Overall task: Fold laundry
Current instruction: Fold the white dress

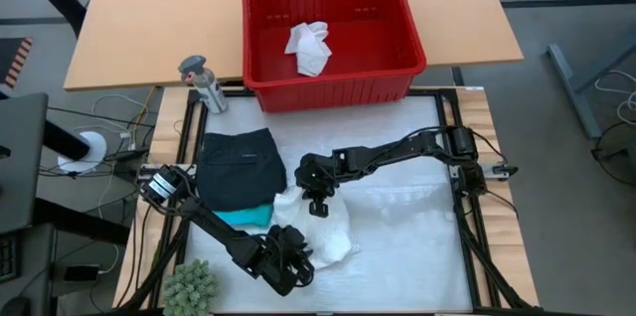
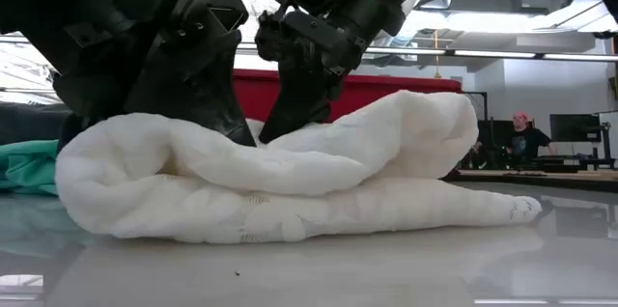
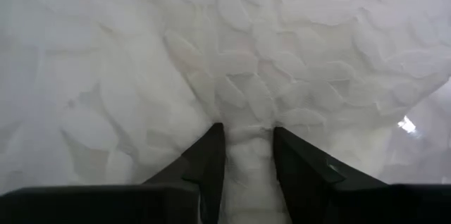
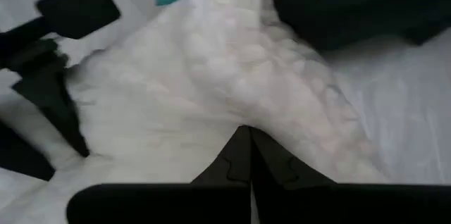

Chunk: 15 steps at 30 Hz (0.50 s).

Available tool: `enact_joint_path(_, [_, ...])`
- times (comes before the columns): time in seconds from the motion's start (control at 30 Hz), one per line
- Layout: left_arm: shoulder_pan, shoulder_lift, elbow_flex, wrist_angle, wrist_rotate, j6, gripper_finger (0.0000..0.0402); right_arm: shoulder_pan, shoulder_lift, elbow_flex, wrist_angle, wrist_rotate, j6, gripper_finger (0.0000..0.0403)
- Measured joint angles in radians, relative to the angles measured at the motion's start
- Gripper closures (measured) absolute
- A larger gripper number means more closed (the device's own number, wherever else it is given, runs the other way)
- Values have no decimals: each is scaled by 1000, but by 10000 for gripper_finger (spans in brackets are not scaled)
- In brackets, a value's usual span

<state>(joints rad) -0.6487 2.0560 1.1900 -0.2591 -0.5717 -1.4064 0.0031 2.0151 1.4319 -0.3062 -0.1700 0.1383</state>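
Left gripper (image 3: 246,150) pinched a fold of the white cloth (image 1: 323,227), fingers narrowly apart. Right gripper (image 4: 248,153) pressed shut on the same cloth; teal cloth (image 1: 246,217) and shorts (image 1: 238,165) lay just beyond.

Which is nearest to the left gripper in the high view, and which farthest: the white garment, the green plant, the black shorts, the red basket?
From the left gripper:
1. White garment, right at its fingers.
2. Green plant, at the near-left table corner.
3. Black shorts, toward the basket, on the left.
4. Red basket, at the far edge.
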Motion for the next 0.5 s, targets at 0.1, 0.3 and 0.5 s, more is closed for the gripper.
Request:
enact_joint_path(0.1, [0, 1, -1, 18, -2, -19, 293, -23, -18, -1, -27, -1, -5, 374])
enact_joint_path(0.3, [3, -51, 9, 18, -2, 8, 293, -77, -136, 1, -113, 60, -15, 378])
enact_joint_path(0.5, [60, -185, 8, -13, 30, 27, 293, -66, -248, 1, -183, -122, 12, 361])
